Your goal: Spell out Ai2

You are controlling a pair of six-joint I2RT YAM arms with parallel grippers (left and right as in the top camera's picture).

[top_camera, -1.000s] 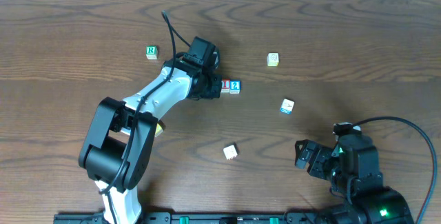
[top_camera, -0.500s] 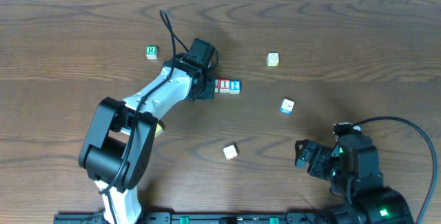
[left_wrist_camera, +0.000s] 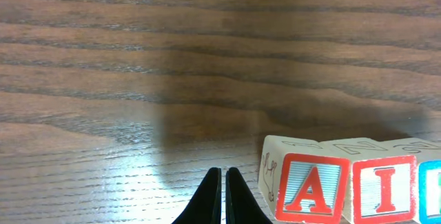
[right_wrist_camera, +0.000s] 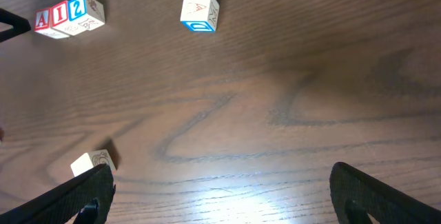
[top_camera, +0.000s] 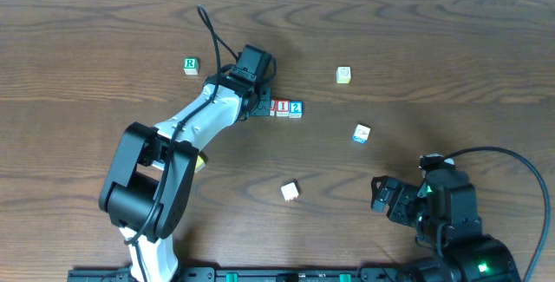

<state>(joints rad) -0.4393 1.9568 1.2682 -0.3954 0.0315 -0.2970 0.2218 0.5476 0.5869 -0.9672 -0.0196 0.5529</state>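
Three letter blocks stand in a row mid-table: a red A block (top_camera: 271,107), a red I block (top_camera: 284,108) and a blue 2 block (top_camera: 296,108). In the left wrist view the A block (left_wrist_camera: 306,186) and the I block (left_wrist_camera: 383,188) show side by side at the lower right. My left gripper (left_wrist_camera: 221,196) is shut and empty, just left of the A block, apart from it; overhead it (top_camera: 258,108) sits beside the row. My right gripper (right_wrist_camera: 220,196) is open and empty near the front right; overhead it (top_camera: 388,197) is far from the row, which also shows in its view (right_wrist_camera: 69,16).
Loose blocks lie around: a green R block (top_camera: 191,65) at the back left, a pale block (top_camera: 344,75) at the back right, a blue-edged block (top_camera: 362,133), and a white block (top_camera: 290,191) near the front. The table's far edge runs along the top.
My left gripper has drawn back to the left off the row, uncovering the A block beside the I and 2 blocks. The right arm has not moved.
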